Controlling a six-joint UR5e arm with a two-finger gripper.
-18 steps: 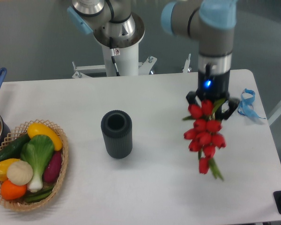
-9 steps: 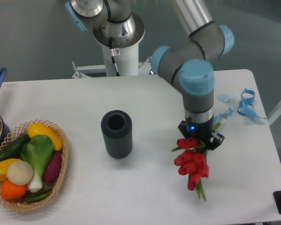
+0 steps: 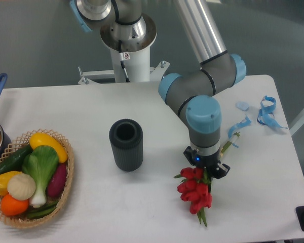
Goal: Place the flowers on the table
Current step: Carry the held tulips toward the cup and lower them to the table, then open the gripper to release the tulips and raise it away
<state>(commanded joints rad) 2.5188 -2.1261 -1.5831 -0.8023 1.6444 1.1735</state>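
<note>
We see the gripper (image 3: 204,169) clamped on the flowers (image 3: 194,191) at the blossom end, low over the near right part of the table (image 3: 157,109). The red heads and green leaf tips point toward the near edge, right of the dark cylinder (image 3: 126,145).

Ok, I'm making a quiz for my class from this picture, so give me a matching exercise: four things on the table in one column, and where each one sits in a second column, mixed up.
Things:
1. flowers
2. dark cylinder
3. basket of vegetables
4. blue ribbon

Places:
A. near the table's right edge
B. front left
C. under the pincer, front right
D. standing upright near the middle

Pairs: 1-C, 2-D, 3-B, 4-A
</note>
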